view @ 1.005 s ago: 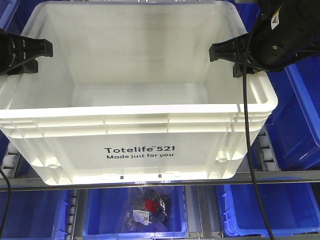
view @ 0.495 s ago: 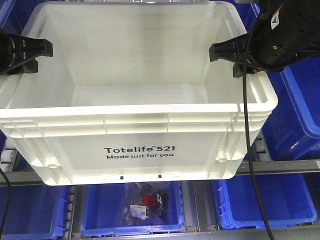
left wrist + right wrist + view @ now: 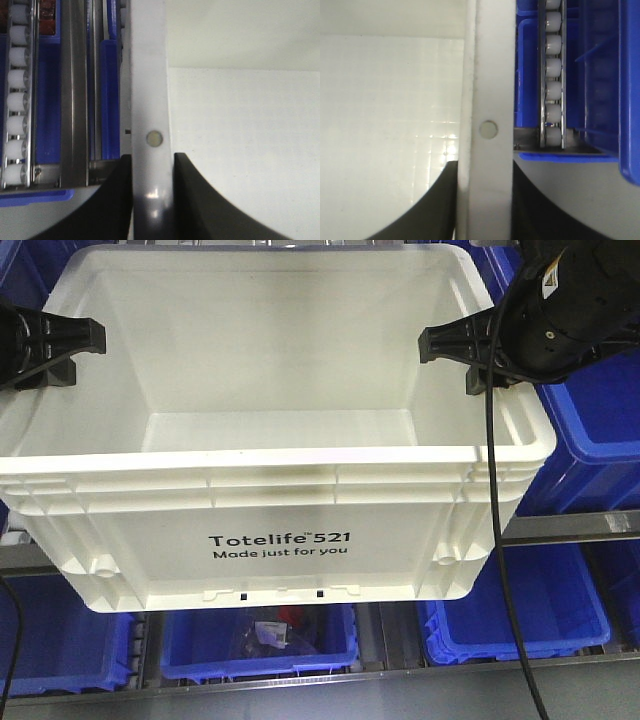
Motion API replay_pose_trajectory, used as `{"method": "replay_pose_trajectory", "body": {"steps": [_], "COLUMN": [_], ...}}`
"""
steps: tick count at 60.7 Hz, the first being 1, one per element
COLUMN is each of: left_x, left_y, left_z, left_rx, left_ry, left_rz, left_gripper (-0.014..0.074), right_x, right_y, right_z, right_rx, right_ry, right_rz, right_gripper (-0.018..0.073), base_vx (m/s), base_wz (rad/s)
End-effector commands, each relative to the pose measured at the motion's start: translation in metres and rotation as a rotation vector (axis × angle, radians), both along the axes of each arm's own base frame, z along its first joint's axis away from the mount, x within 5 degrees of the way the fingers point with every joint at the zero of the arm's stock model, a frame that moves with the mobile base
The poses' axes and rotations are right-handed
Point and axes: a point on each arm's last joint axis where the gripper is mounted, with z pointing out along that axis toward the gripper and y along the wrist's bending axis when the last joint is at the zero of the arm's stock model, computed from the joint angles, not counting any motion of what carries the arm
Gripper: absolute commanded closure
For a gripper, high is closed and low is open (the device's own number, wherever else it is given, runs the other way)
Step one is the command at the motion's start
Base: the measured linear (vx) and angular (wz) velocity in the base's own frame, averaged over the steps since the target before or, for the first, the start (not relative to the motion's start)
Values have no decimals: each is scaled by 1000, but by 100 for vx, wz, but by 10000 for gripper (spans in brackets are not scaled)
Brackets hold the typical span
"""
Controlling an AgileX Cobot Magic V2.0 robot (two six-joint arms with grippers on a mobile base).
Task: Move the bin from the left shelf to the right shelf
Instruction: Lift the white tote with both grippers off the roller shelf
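Quick check-in from the remote station. The biggest thing in view is the shelf rack (image 3: 570, 525), stuffed with blue bins (image 3: 520, 600) on every level I can see, with a roller track (image 3: 552, 80) running alongside in the right wrist cam. In front of all that sits the white Totelife 521 tote (image 3: 280, 490), empty and filling most of the front cam. It looks level and, as far as I can judge, it's hanging between the arms rather than resting on a shelf. The left gripper (image 3: 152, 200) is pinched narrow onto the tote's left rim, one jaw inside the wall and one outside. The right gripper (image 3: 482, 200) does the same on the right rim, and both are clamped just short of a small round dimple (image 3: 488, 129) in the plastic. So I'd call this the carry step: tote picked, not yet placed. The next move needs both arms travelling together toward the right shelf so the rim doesn't twist or slip. I also have to keep the bottom clear of the rail before lowering onto the rollers. Small detail: there's some bagged stuff (image 3: 270, 628) in the blue bin below.
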Motion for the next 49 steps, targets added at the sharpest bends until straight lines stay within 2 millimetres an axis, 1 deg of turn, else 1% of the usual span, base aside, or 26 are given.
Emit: {"method": "replay_pose_trajectory", "body": {"steps": [1, 27, 49], "left_x": [-5, -5, -5], "left_y": [2, 2, 2], "left_z": [31, 31, 31], "left_rx": [-10, -10, -10], "left_ry": [-188, -188, -188], "left_rz": [-23, -23, -23], "left_gripper": [542, 542, 542], "right_x": [-3, -3, -3], "right_y": [-8, -8, -8], "right_z": [32, 32, 32], "right_rx": [19, 19, 19], "right_ry": [-187, -187, -187], "right_rz": [3, 3, 3], "right_gripper": [529, 529, 529], "base_vx": [-14, -17, -15], "base_wz": [3, 0, -12]}}
